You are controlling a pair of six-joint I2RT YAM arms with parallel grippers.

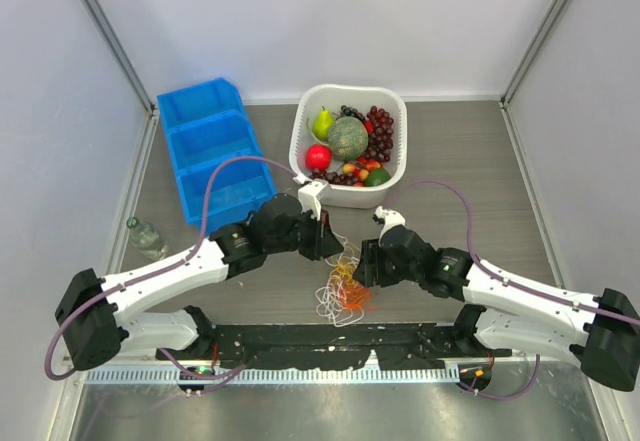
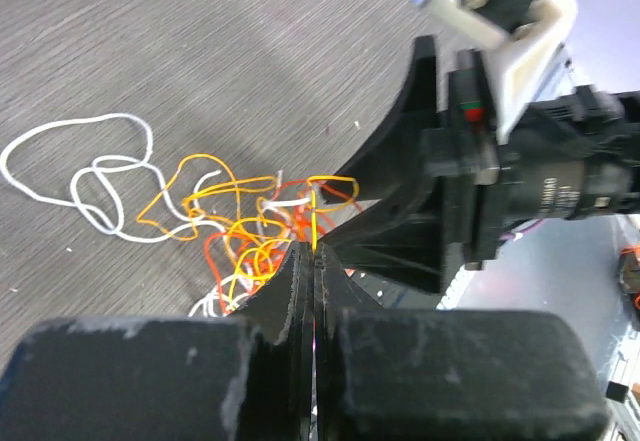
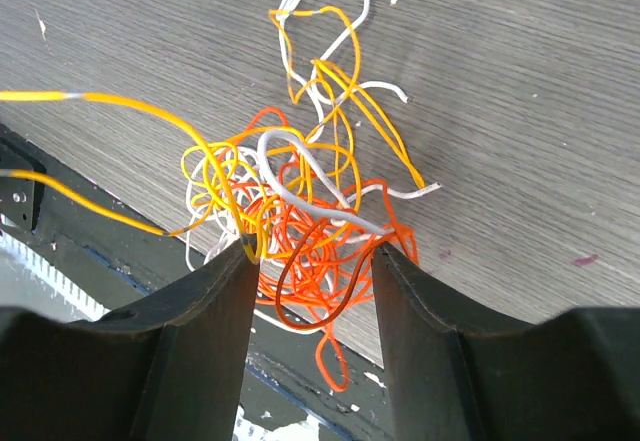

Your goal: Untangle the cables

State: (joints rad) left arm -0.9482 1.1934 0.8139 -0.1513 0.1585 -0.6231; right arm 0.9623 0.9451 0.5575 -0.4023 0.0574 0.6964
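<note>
**Cables Not Yet Separated, One Strand Pinched**

The cables (image 1: 345, 291) were found in one small heap on the grey table (image 1: 480, 161), close to its near edge, between the two arms. Little of the task was judged to be done. White, orange-red and yellow-orange loops were crossed over each other in the middle, and only a white loop (image 2: 110, 116) was laid apart at the left of the heap.

The left gripper (image 2: 313, 253) was pressed together on a yellow-orange cable (image 2: 316, 216) at the edge of the heap. The right gripper (image 3: 312, 256) was held spread, one finger on each side of the orange-red knot (image 3: 320, 231).

Nearly all the separating was left to do. In both wrist views the nearest part of the heap was hidden behind the fingers. From above, single strands could not be followed.
</note>
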